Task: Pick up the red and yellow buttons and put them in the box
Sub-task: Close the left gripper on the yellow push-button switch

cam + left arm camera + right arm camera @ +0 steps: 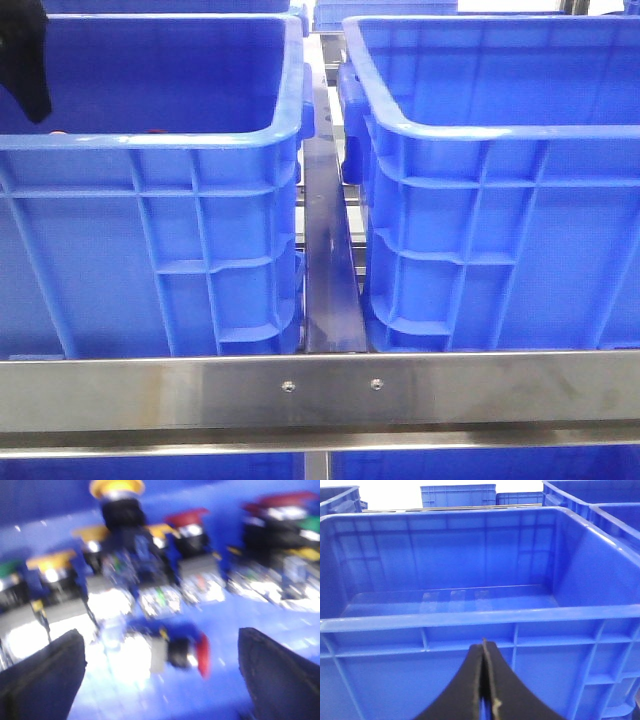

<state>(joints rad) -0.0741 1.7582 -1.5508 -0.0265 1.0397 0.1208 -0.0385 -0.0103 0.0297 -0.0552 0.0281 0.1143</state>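
Left tool (160,675) spread above red-capped button (187,652), right tool (484,680) closed before box (470,617)

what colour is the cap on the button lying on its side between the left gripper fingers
Red: the tipped-over push button has a red cap, best seen in the left wrist view.

You will find nothing to read here: no text, label, brand, number or sign shows in any view. The walls of the left crate (150,230) and the right crate (500,230) are plain ribbed plastic, and the steel rail (320,390) in front carries only two screws. The buttons (150,580) in the left wrist view are too blurred to show any marking.
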